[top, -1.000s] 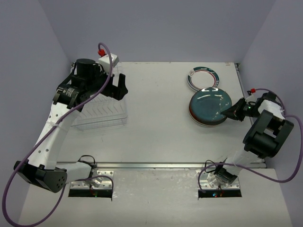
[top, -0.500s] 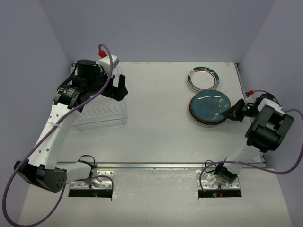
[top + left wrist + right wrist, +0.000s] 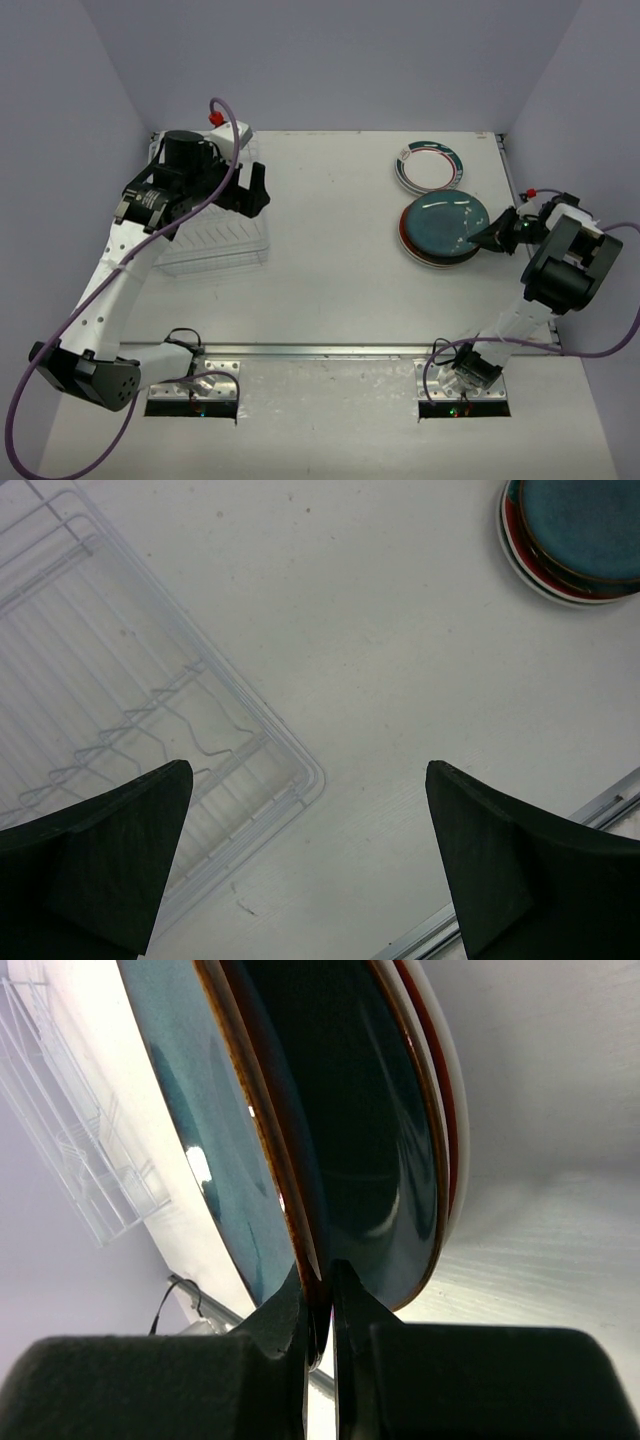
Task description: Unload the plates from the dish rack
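Right pincer [image 3: 320,1285] nips teal plate [image 3: 442,220], apparently stacked on red-rimmed plate [image 3: 525,562].

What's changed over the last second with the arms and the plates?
The right arm's elbow swung slightly toward the table's far side, while the right pincer stayed shut on the rim of the teal plate, which barely shifted atop the red-rimmed plate. Nothing was taken hold of or let go. The left pincer stayed open above the edge of the dish rack, and the green-rimmed plate did not move.
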Controlling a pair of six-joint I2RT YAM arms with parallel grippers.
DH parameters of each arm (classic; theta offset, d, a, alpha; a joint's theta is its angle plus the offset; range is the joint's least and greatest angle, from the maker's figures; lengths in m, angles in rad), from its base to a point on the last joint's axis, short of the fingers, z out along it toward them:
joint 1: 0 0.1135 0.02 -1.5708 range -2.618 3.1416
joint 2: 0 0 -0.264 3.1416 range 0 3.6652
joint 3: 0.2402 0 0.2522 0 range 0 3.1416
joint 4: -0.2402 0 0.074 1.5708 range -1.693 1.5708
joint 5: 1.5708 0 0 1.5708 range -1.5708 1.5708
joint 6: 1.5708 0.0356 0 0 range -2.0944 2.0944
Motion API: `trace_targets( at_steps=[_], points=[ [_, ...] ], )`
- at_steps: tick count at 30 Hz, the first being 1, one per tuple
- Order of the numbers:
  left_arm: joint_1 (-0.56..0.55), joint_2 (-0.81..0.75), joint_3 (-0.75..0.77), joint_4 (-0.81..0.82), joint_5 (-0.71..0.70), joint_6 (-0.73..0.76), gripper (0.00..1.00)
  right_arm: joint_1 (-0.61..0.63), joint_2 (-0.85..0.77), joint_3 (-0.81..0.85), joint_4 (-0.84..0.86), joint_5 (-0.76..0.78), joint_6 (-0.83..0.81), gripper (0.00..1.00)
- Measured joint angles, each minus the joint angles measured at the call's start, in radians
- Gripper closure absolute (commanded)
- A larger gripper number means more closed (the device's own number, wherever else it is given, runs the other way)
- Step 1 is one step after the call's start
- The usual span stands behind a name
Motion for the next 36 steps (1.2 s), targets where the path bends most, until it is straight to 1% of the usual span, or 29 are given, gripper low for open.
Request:
trace_targets(
  at_steps=[4,7,9,10,13,18,22,27,31,36],
  points=[
    [0.0,-0.014,-0.011,0.0,0.0,0.0,0.0,0.0,0.01,0.022,-0.019,0.009,-0.017,0.84],
    [0.0,-0.019,-0.013,0.0,0.0,0.0,0.0,-0.002,0.01,0.027,-0.033,0.024,-0.033,0.69],
    [0.0,-0.02,-0.013,0.0,0.0,0.0,0.0,-0.002,0.011,0.029,-0.047,0.036,-0.042,0.5],
    [0.0,-0.02,-0.013,0.0,0.0,0.0,0.0,-0.002,0.013,0.032,-0.055,0.04,-0.05,0.46],
    [0.001,-0.02,-0.014,0.0,0.0,0.0,0.0,0.001,0.02,0.048,-0.08,0.046,-0.069,0.39],
    [0.004,-0.024,-0.014,0.0,-0.001,0.0,0.0,0.01,0.02,0.069,-0.112,0.078,-0.109,0.36],
    [0.004,-0.047,-0.02,-0.002,-0.011,0.003,0.0,0.035,-0.001,0.072,-0.126,0.159,-0.167,0.31],
    [0.004,-0.072,-0.021,-0.02,-0.046,0.01,0.0,0.101,-0.074,0.072,-0.129,0.276,-0.245,0.23],
    [0.004,-0.075,-0.032,-0.025,-0.07,0.011,0.0,0.158,-0.122,0.072,-0.13,0.336,-0.285,0.22],
    [0.004,-0.078,-0.049,-0.046,-0.084,0.011,0.0,0.22,-0.134,0.075,-0.144,0.386,-0.307,0.21]
  ],
)
